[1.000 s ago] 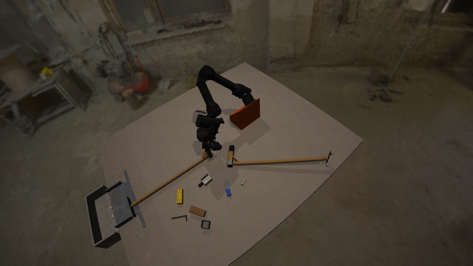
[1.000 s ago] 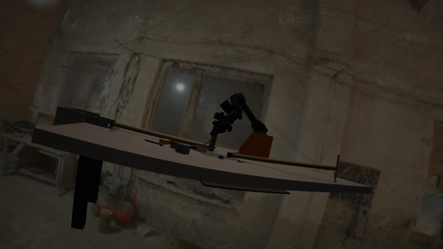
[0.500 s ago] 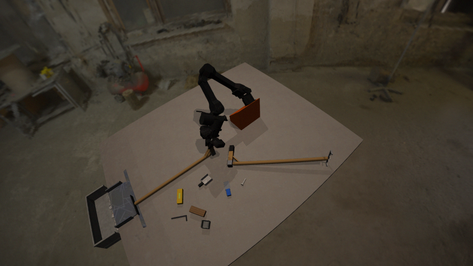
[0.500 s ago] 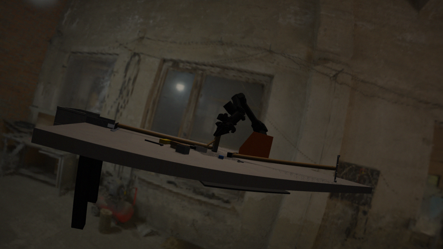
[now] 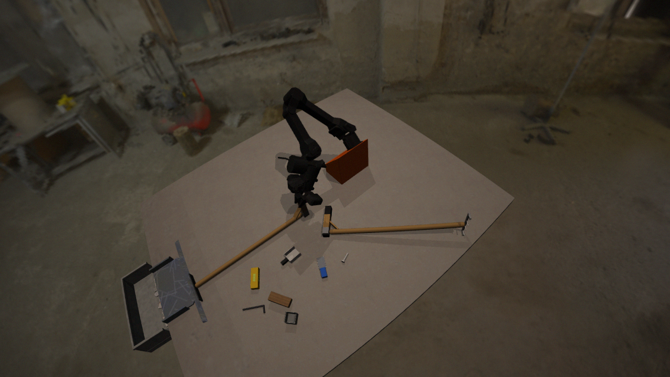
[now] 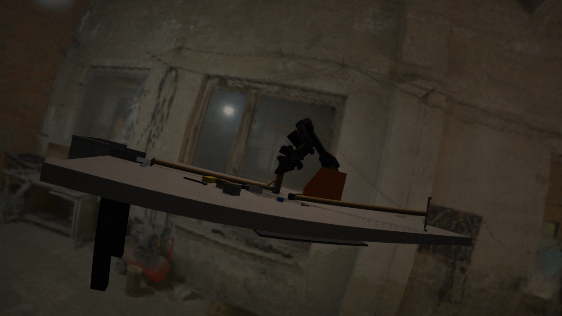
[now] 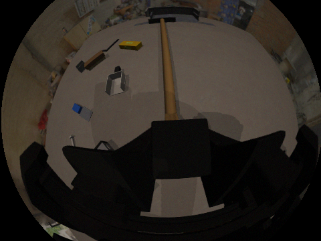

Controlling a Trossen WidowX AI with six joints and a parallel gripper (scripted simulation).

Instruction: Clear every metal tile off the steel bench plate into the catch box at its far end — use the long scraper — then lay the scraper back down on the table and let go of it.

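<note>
Black end effector (image 5: 303, 210) (image 6: 279, 173) (image 7: 173, 126) grips the long round tan wood scraper (image 5: 248, 251) (image 6: 212, 173) (image 7: 168, 67); its blade's at 8 o'clock in top view, by the flat gray steel plate (image 5: 174, 287) w/ dark catch box (image 5: 129, 311) (image 6: 94, 147) (image 7: 172, 11) beyond.

Before me on the table (image 5: 281, 346) (image 6: 157, 188) (image 7: 234, 67): catch box (image 5: 132, 309) (image 6: 90, 147) (image 7: 172, 11), left; plate (image 5: 173, 286) (image 6: 143, 160) (image 7: 187, 17), its right; rake (image 5: 398, 229) (image 6: 361, 205), right; scoop (image 5: 292, 254) (image 6: 255, 188) (image 7: 115, 84), between; block (image 5: 279, 299) (image 6: 228, 182) (image 7: 94, 60), farther than scoop.
</note>
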